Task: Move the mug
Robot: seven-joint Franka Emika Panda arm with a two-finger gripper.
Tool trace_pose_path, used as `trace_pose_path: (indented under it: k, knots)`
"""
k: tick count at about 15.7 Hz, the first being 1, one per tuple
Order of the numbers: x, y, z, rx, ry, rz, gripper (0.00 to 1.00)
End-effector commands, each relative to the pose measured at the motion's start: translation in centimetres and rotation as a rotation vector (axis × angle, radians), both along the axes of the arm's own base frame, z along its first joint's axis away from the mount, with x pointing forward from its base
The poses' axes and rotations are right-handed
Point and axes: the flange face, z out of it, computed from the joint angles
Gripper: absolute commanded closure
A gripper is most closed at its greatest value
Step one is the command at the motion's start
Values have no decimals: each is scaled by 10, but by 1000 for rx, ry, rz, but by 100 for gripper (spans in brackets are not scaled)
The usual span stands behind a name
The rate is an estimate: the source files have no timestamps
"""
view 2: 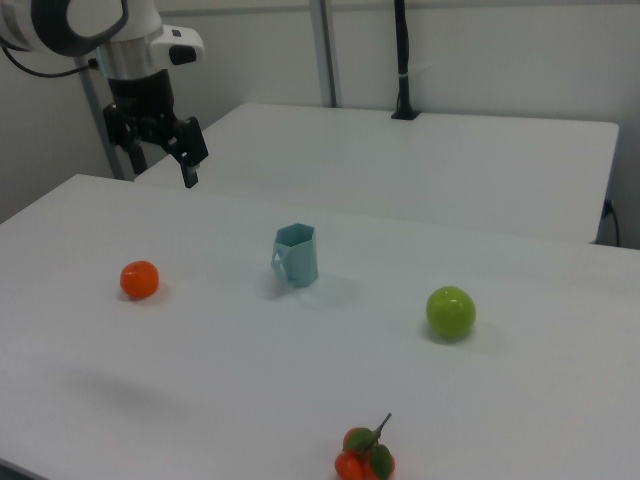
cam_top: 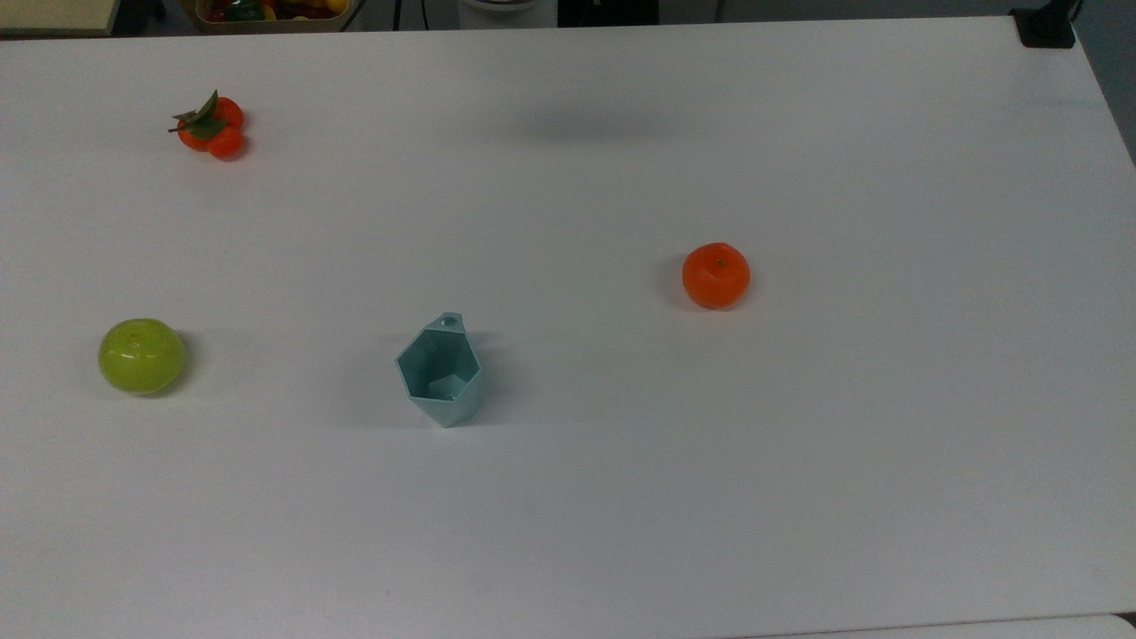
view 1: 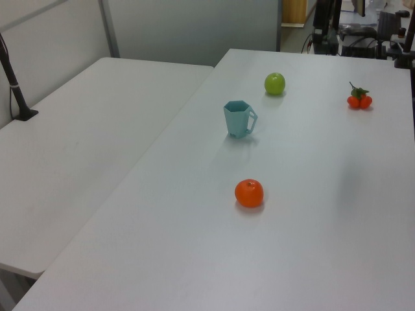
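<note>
One mug [cam_top: 440,373], one orange [cam_top: 715,275], one green apple [cam_top: 141,356], one tomato cluster [cam_top: 211,125]. Gripper [view 2: 162,140] at right view's upper left, high above table [cam_top: 799,444], mug well apart at centre. Fingers look apart, prob. holding nothing.

The surface [cam_top: 799,461] looks like smooth matt white laminate with only a soft sheen. The mug [cam_top: 439,373] looks like matt, flat-faceted plastic. The green apple [cam_top: 141,356] is glossy with bright highlights; the orange [cam_top: 715,275] shines less. The end effector [view 2: 160,140] looks matt black.
</note>
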Motion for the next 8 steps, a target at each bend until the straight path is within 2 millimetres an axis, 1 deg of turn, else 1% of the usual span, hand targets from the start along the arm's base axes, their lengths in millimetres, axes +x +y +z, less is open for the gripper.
trace_pose_path:
  k: [1,4,6,7,8]
  knots:
    - [-1,1,-2,4,-37,17,0]
    - [5,1,-14,9,-67,7,0]
    - [10,1,-16,10,-103,-7,0]
    - [14,1,-24,9,-98,-9,0]
    - [18,1,-28,7,-98,-10,0]
